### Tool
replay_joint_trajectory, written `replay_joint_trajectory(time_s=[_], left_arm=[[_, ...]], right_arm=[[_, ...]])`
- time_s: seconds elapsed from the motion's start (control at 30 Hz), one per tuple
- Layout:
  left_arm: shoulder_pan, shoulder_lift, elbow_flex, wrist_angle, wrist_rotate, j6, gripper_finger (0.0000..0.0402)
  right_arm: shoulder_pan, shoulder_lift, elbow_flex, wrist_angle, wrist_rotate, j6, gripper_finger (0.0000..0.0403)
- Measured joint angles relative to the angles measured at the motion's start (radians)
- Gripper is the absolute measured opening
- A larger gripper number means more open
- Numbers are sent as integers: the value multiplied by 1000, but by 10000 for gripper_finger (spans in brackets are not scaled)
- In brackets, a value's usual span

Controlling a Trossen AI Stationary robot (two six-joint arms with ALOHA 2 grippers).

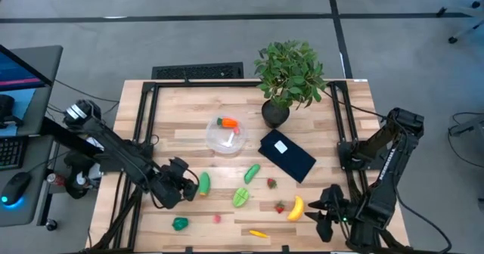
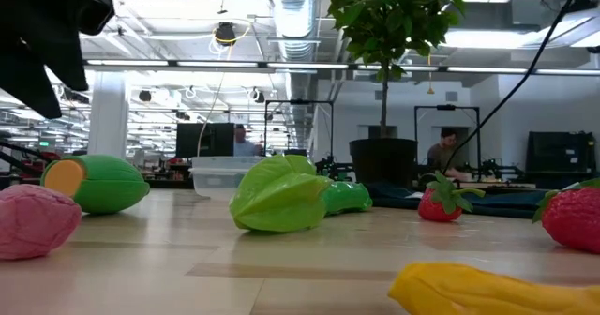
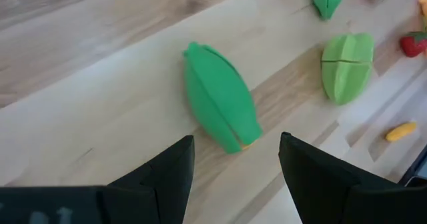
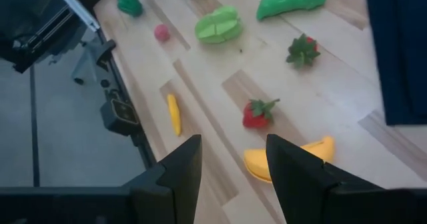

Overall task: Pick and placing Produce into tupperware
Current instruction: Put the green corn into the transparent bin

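Observation:
The tupperware (image 1: pixel 225 135), a clear round bowl, stands mid-table with an orange carrot (image 1: pixel 228 122) in it. Produce lies loose on the wood nearer the front edge. My left gripper (image 1: pixel 187 187) is open, slanting down; its fingertips (image 3: pixel 233 174) stand either side of the near end of a green piece with an orange end (image 3: pixel 220 107), apart from it. My right gripper (image 1: pixel 318 209) is open at the front right, beside the yellow banana (image 4: pixel 293 159), with a strawberry (image 4: pixel 259 113) just ahead of it.
A cucumber (image 1: pixel 252 172), a ridged green fruit (image 1: pixel 241 197), a green pepper (image 1: pixel 180 224), a pink piece (image 1: pixel 216 218), a small yellow piece (image 1: pixel 258 233) and a second strawberry (image 1: pixel 271 183) lie about. A potted plant (image 1: pixel 290 72) and a dark blue rectangle (image 1: pixel 287 154) sit at the back right.

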Motion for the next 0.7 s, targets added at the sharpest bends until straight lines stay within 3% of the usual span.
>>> replay_joint_trajectory(time_s=[0.2,0.7], left_arm=[[38,18,4,39,78,20,207],[140,20,4,27,103,135,230]], right_arm=[[0,0,0,16,0,-29,160],[-5,0,0,36,5,-36,161]])
